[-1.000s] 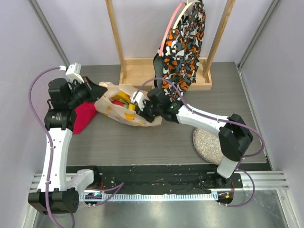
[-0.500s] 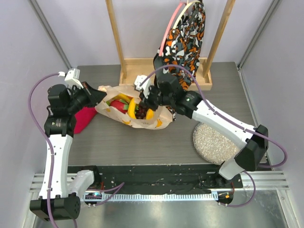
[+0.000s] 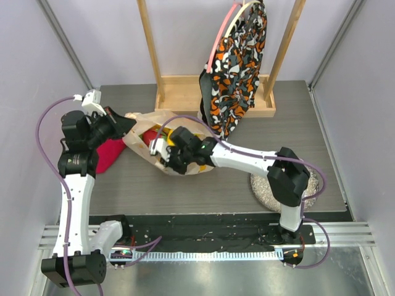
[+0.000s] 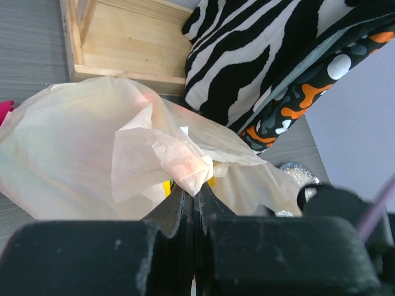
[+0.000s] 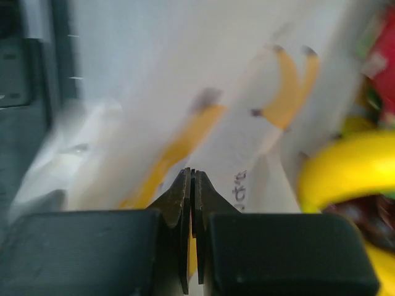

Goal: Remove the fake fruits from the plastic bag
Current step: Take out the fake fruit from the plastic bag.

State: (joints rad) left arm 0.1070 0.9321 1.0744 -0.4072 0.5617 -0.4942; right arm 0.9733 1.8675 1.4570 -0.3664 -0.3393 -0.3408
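The plastic bag [image 3: 185,132] lies on the table, cream with printed bananas. Its mouth shows fake fruits: something red [image 3: 150,136] and a bit of yellow [image 3: 162,130]. My left gripper [image 3: 126,122] is shut on a fold of the bag's rim [image 4: 185,169] at its left end. My right gripper [image 3: 163,154] is at the bag's near side; its jaws [image 5: 191,174] are shut with nothing seen between the tips, right against the bag's printed wall [image 5: 203,80]. In the blurred right wrist view a yellow banana [image 5: 345,166], dark grapes [image 5: 361,216] and something red [image 5: 386,43] show on the right.
A red cloth [image 3: 110,153] lies left of the bag under my left arm. A glittery silver plate [image 3: 268,185] sits at the right. A wooden rack [image 3: 185,95] with a hanging patterned cloth [image 3: 237,55] stands behind the bag, its base [image 4: 123,43] close to it.
My right gripper rose out of the bag's mouth, then swung down and left to the bag's near side. The bag's rim shifted a little. My left gripper stayed holding it.
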